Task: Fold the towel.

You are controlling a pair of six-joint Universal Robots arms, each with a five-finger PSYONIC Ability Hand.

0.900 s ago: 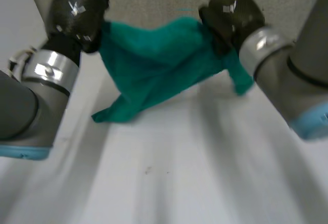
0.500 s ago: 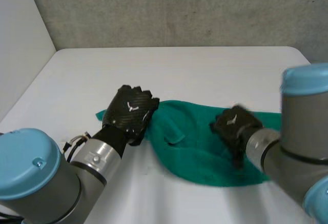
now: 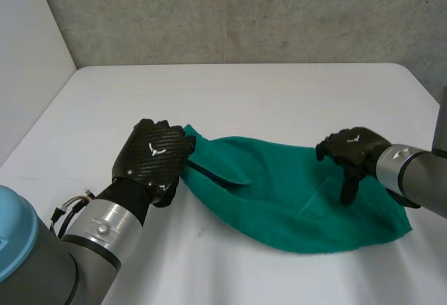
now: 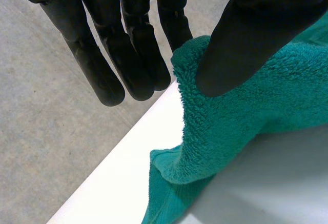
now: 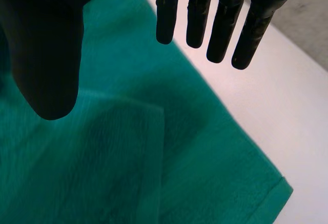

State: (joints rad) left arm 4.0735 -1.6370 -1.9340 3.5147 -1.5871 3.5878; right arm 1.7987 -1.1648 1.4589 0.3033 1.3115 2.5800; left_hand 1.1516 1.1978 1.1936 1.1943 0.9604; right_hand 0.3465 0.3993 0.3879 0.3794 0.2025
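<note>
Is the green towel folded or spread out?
Mostly spread: the towel lies flat on the table, one flap doubled over beside the left hand.

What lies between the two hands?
The towel, lying on the table: left hand at one corner, right hand over the other end. Seen in the head view.

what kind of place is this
Probably a robotics lab or test bench: a white table, a plain grey wall behind it, and two robot arms at one green towel.
</note>
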